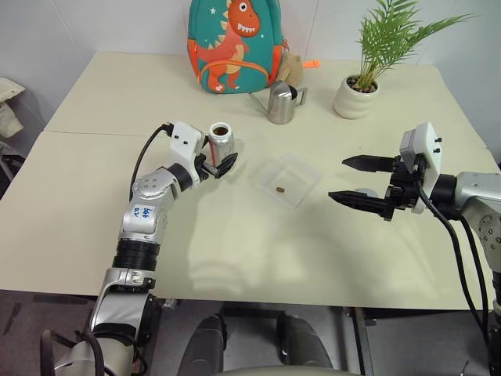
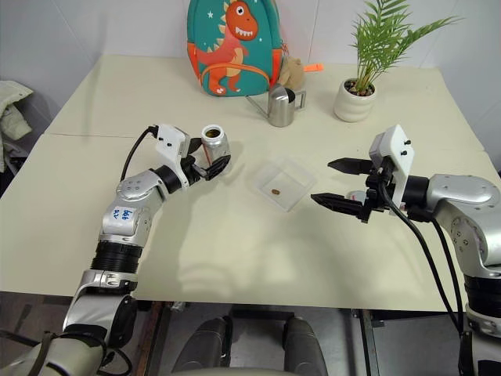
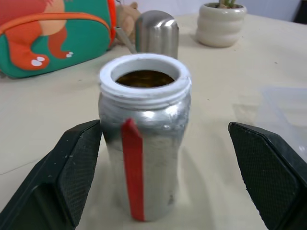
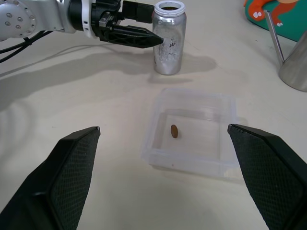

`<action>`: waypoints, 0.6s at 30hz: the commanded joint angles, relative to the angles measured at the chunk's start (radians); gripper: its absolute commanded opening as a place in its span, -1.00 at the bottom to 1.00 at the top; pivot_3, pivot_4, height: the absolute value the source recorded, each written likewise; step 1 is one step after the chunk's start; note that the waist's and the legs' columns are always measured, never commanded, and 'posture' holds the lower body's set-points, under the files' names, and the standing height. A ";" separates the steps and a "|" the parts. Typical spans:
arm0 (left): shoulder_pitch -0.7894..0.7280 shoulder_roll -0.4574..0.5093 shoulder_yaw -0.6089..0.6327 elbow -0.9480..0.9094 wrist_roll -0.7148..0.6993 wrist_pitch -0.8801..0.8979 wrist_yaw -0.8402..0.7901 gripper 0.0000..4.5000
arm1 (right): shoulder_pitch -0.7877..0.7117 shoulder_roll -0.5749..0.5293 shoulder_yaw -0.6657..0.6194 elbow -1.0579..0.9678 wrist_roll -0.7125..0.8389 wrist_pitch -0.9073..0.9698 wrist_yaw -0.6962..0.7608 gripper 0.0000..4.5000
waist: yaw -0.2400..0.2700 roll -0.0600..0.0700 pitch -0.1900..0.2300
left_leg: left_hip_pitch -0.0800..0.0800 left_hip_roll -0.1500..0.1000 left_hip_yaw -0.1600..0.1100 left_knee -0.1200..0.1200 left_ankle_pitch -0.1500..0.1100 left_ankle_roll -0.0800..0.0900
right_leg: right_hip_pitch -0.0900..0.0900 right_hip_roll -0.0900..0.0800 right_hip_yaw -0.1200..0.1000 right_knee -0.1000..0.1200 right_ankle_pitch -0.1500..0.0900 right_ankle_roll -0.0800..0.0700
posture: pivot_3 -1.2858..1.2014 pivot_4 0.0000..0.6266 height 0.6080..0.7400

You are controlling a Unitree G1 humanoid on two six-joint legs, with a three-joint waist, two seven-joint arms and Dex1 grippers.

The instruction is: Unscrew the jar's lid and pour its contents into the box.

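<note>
- Jar (image 3: 144, 158): silver cylinder with a red stripe, standing upright and uncapped on the table, left of the box; its white threaded mouth shows a dark brown inside.
- Left gripper (image 1: 221, 163): jaws spread to either side of the jar, apparently clear of its wall, though the near finger sits very close. Risk: any sideways drift of this arm would knock the unheld jar over.
- Box (image 4: 225, 158): clear shallow tray near the table's centre, with the contents (image 4: 174, 131), one small brown pellet, lying on its floor. Risk: the tray is light and would likely slide if nudged, carrying the pellet with it.
- Right gripper (image 1: 364, 182): jaws wide apart, hovering right of the box, holding nothing. What may be the lid (image 1: 365, 192), a pale round shape on the table by the lower finger, is too hidden to confirm.
- Table (image 1: 235, 258): smooth, pale cream, with a seam on its left side.
- Surroundings: steel pitcher (image 1: 281, 103), dinosaur backpack (image 1: 233, 43) and potted plant (image 1: 362, 86) along the far edge, before a white wall.
</note>
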 commanded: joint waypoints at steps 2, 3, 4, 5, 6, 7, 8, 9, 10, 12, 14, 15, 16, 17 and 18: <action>0.039 0.036 -0.005 -0.137 0.001 0.058 -0.008 0.97 | -0.008 -0.019 -0.027 -0.009 0.006 -0.009 0.015 1.00 | -0.001 0.000 0.000 | 0.000 0.000 0.000 0.000 0.000 0.000 | 0.000 0.000 0.000 0.000 0.000 0.000 | 0.03 -0.52 1.00; 0.047 0.044 -0.009 -0.157 0.003 0.072 -0.009 0.97 | -0.007 -0.022 -0.031 -0.006 0.006 -0.010 0.018 1.00 | -0.001 0.000 0.000 | 0.000 0.000 0.000 0.000 0.000 0.000 | 0.000 0.000 0.000 0.000 0.000 0.000 | 0.03 -0.52 1.00; 0.059 0.054 -0.011 -0.181 0.001 0.085 -0.018 0.97 | -0.005 -0.025 -0.035 -0.007 0.007 -0.009 0.019 1.00 | 0.000 0.000 0.000 | 0.000 0.000 0.000 0.000 0.000 0.000 | 0.000 0.000 0.000 0.000 0.000 0.000 | 0.03 -0.52 1.00; 0.069 0.068 -0.011 -0.204 -0.001 0.102 -0.025 0.97 | -0.002 -0.028 -0.038 -0.010 0.008 -0.006 0.020 1.00 | -0.001 0.000 0.000 | 0.000 0.000 0.000 0.000 0.000 0.000 | 0.000 0.000 0.000 0.000 0.000 0.000 | 0.03 -0.52 1.00; 0.080 0.083 -0.010 -0.228 -0.005 0.118 -0.033 0.97 | 0.002 -0.030 -0.042 -0.011 0.009 -0.005 0.022 1.00 | -0.001 0.000 0.000 | 0.000 0.000 0.000 0.000 0.000 0.000 | 0.000 0.000 0.000 0.000 0.000 0.000 | 0.03 -0.52 1.00; 0.088 0.093 -0.010 -0.247 -0.008 0.131 -0.039 0.97 | 0.005 -0.034 -0.045 -0.009 0.008 -0.006 0.026 1.00 | -0.001 0.000 0.000 | 0.000 0.000 0.000 0.000 0.000 0.000 | 0.000 0.000 0.000 0.000 0.000 0.000 | 0.03 -0.52 1.00; 0.097 0.107 -0.006 -0.268 -0.015 0.154 -0.046 0.97 | 0.010 -0.040 -0.050 -0.006 0.008 -0.007 0.031 1.00 | -0.001 0.000 0.000 | 0.000 0.000 0.000 0.000 0.000 0.000 | 0.000 0.000 0.000 0.000 0.000 0.000 | 0.03 -0.52 1.00; 0.106 0.127 0.003 -0.295 -0.025 0.175 -0.057 0.97 | 0.014 -0.047 -0.056 -0.005 0.008 -0.006 0.035 1.00 | -0.001 0.000 0.000 | 0.000 0.000 0.000 0.000 0.000 0.000 | 0.000 0.000 0.000 0.000 0.000 0.000 | 0.03 -0.52 1.00; 0.120 0.153 0.016 -0.327 -0.047 0.201 -0.084 0.97 | 0.019 -0.055 -0.062 -0.003 0.008 -0.006 0.040 1.00 | -0.001 0.000 0.000 | 0.000 0.000 0.000 0.000 0.000 0.000 | 0.000 0.000 0.000 0.000 0.000 0.000 | 0.03 -0.52 1.00; 0.152 0.207 0.042 -0.388 -0.110 0.232 -0.168 0.97 | 0.026 -0.071 -0.070 0.003 0.005 -0.009 0.047 1.00 | -0.004 0.000 0.000 | 0.000 0.000 0.000 -0.001 0.000 0.000 | 0.000 0.000 0.000 -0.001 0.000 0.000 | 0.03 -0.52 1.00; 0.208 0.291 0.082 -0.458 -0.207 0.244 -0.316 0.97 | 0.038 -0.086 -0.088 0.009 0.000 -0.018 0.052 1.00 | -0.013 0.000 0.000 | 0.000 0.000 0.000 -0.002 0.000 0.000 | 0.000 0.000 0.000 -0.002 0.000 -0.001 | 0.03 -0.52 1.00; 0.239 0.348 0.116 -0.468 -0.250 0.220 -0.411 0.97 | 0.046 -0.094 -0.099 0.011 0.000 -0.022 0.055 1.00 | -0.018 0.000 0.000 | 0.000 0.001 0.000 -0.003 0.000 0.000 | 0.000 0.000 0.000 -0.002 -0.001 -0.001 | 0.03 -0.52 1.00; 0.257 0.389 0.161 -0.445 -0.288 0.181 -0.490 0.97 | 0.056 -0.101 -0.110 0.012 0.000 -0.026 0.062 1.00 | -0.022 0.000 0.000 | 0.000 0.001 0.001 -0.003 0.000 0.000 | 0.000 0.000 0.000 -0.003 -0.001 -0.001 | 0.03 -0.52 1.00; 0.261 0.422 0.214 -0.383 -0.312 0.116 -0.558 0.97 | 0.070 -0.111 -0.119 0.012 -0.001 -0.031 0.072 1.00 | -0.024 0.001 0.000 | 0.000 0.001 0.001 -0.004 0.000 0.000 | 0.000 0.000 0.000 -0.003 -0.001 -0.002 | 0.03 -0.52 1.00; 0.256 0.452 0.252 -0.316 -0.323 0.058 -0.611 0.97 | 0.086 -0.123 -0.128 0.014 -0.002 -0.039 0.087 1.00 | -0.024 0.001 0.000 | 0.001 0.002 0.001 -0.004 0.000 0.000 | -0.001 0.000 0.000 -0.003 -0.001 -0.003 | 0.03 -0.52 1.00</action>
